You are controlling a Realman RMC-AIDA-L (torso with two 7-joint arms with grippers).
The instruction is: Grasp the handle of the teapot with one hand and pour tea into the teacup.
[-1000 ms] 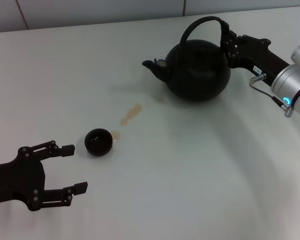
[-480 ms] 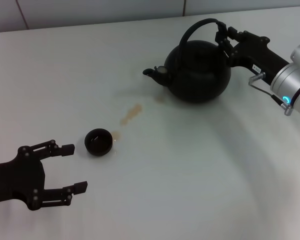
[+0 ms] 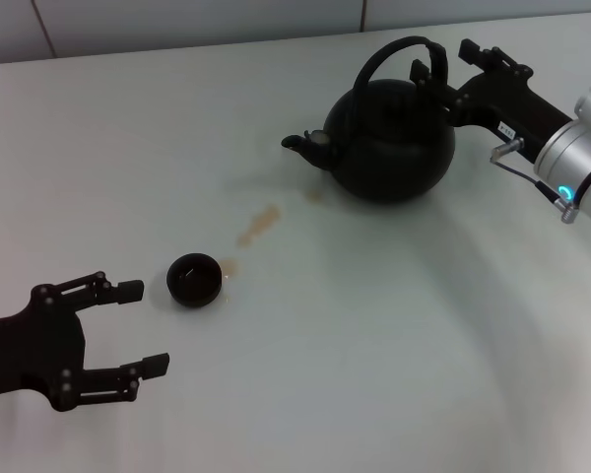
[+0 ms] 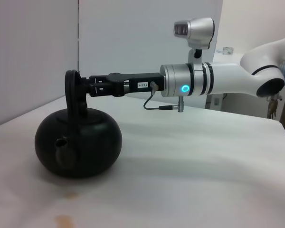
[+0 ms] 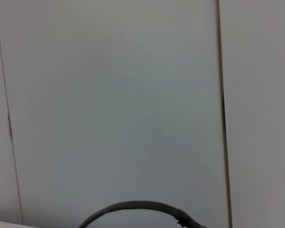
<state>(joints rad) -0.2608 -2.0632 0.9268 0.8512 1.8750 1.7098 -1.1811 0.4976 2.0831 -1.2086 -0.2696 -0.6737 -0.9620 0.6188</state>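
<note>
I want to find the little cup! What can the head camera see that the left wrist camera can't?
Only the head view shows the teacup sitting on the table, the left gripper open beside it, and the teapot's round top from above.

Only the left wrist view shows the teapot from the side, its base resting flat on the table, and the right arm's white upper part behind it.

Both show the teapot, its handle, the right gripper open at that handle, and brown tea stains.

Your right gripper (image 3: 451, 61) is black on a silver wrist with a blue ring light and thin cable; your left gripper (image 3: 133, 328) is all black.
</note>
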